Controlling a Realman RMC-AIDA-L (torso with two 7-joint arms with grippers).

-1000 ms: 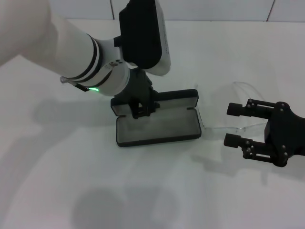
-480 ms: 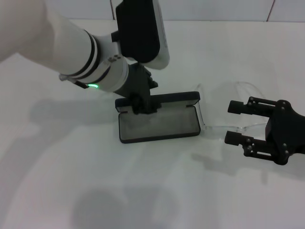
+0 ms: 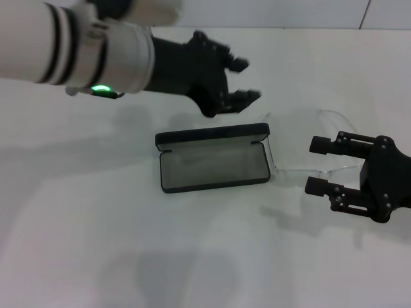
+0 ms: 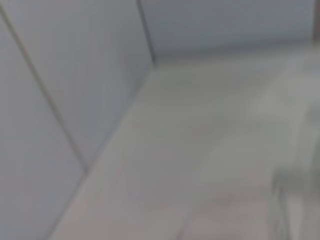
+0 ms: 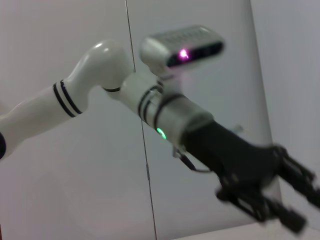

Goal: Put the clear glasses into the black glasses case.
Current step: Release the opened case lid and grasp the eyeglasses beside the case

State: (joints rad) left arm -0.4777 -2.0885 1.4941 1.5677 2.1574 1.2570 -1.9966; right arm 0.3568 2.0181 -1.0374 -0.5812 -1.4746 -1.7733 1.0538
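The black glasses case point(image 3: 212, 168) lies open in the middle of the white table, grey lining up, its lid standing along the far side. Just right of it sit the clear glasses point(image 3: 297, 170), faint against the table. My right gripper point(image 3: 314, 165) is open at their right end, both fingers well above the glasses. My left gripper point(image 3: 247, 80) hovers open above the case's far right corner, holding nothing. The right wrist view shows that left gripper point(image 5: 287, 200) in the air. The left wrist view shows only wall and table.
The white table point(image 3: 96, 244) stretches bare to the front and left of the case. A panelled wall point(image 3: 289, 13) closes off the far edge.
My left gripper has let go of the case lid and swung up and to the right. The case now lies open on its own. The right gripper has barely moved.
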